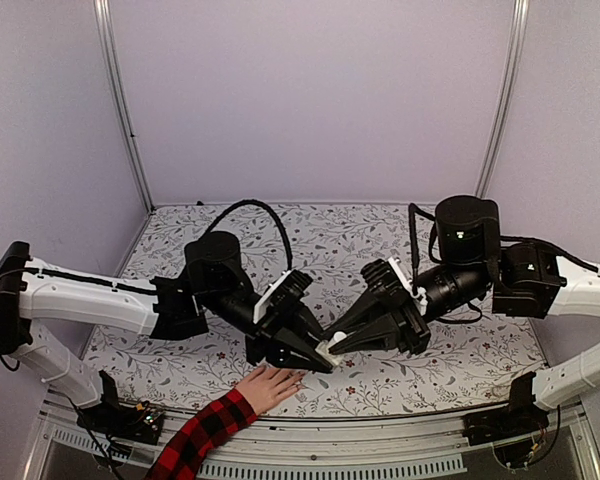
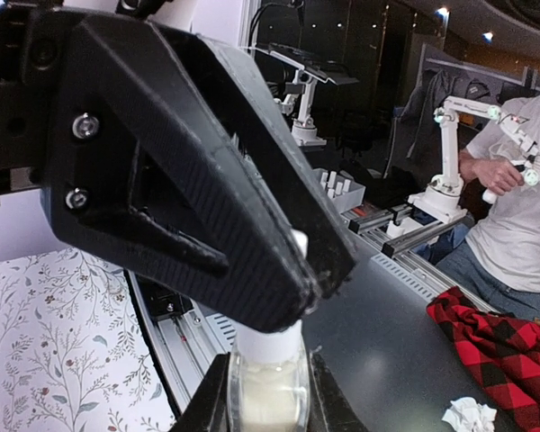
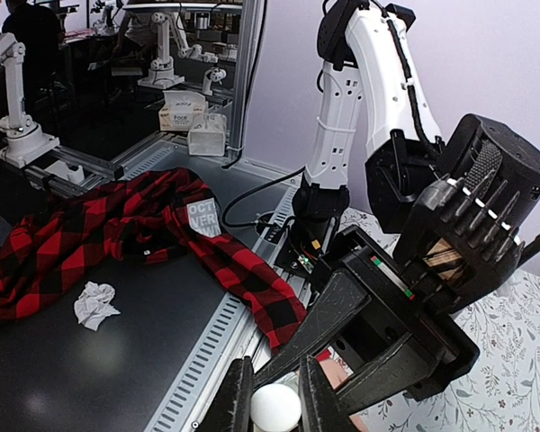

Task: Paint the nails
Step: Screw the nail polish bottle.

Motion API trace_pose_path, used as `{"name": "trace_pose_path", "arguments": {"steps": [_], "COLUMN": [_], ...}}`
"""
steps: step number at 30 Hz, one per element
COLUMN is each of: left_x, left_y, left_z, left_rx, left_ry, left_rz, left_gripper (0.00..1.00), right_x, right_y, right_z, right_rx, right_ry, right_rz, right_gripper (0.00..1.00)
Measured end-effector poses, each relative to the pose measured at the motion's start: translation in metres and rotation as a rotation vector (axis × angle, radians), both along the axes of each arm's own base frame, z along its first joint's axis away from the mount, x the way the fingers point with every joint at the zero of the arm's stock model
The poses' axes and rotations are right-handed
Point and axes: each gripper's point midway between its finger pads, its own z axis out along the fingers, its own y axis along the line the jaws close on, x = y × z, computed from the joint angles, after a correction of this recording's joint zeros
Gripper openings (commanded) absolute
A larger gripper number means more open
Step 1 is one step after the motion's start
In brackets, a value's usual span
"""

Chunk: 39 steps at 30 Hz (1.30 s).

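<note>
Where the table [image 1: 450, 370] meets its near edge, a hand [image 1: 270, 386] in a red plaid sleeve [image 1: 205, 435] lies flat, its long way running from near-left to far-right, so the fingers point at the two pincers. The nails [image 1: 295, 378] sit at those fingertips, too small to see well, just in front of the left pincer [image 1: 318, 362], which is the closer one. That pincer is squeezed tight on a little bottle [image 2: 268, 396]. Touching it from the far right, the right pincer [image 1: 342, 345] is pinched shut on the white cap [image 3: 274, 407], and the bottle's long way runs from one pincer to the other.
</note>
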Motion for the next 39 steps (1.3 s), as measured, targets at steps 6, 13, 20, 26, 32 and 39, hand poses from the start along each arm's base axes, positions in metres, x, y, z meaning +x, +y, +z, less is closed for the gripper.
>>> {"name": "trace_pose_path", "arguments": {"steps": [6, 13, 20, 26, 32, 39], "left_x": [0.002, 0.01, 0.022, 0.034, 0.049, 0.075], "left_y": [0.002, 0.005, 0.008, 0.008, 0.007, 0.006], "left_z": [0.0, 0.001, 0.005, 0.005, 0.005, 0.002], "left_rx": [-0.002, -0.011, -0.033, -0.039, -0.044, -0.038], "left_ry": [-0.001, -0.015, -0.049, -0.071, -0.094, -0.118], "left_rz": [0.023, 0.106, 0.21, 0.296, 0.392, 0.547], "left_gripper": [0.0, 0.0, 0.0, 0.0, 0.0, 0.0], "right_x": [0.0, 0.005, 0.015, 0.026, 0.041, 0.069], "right_y": [0.001, 0.005, 0.008, 0.01, 0.011, 0.012], "right_z": [-0.001, 0.0, 0.003, 0.002, 0.003, -0.001], "right_rx": [-0.002, 0.001, 0.01, 0.002, -0.007, -0.026], "right_ry": [-0.003, -0.005, 0.0, 0.005, 0.012, 0.03], "right_rz": [0.002, -0.023, -0.083, -0.147, -0.236, -0.381], "right_gripper": [0.03, 0.0, 0.0, 0.0, 0.0, 0.0]}}
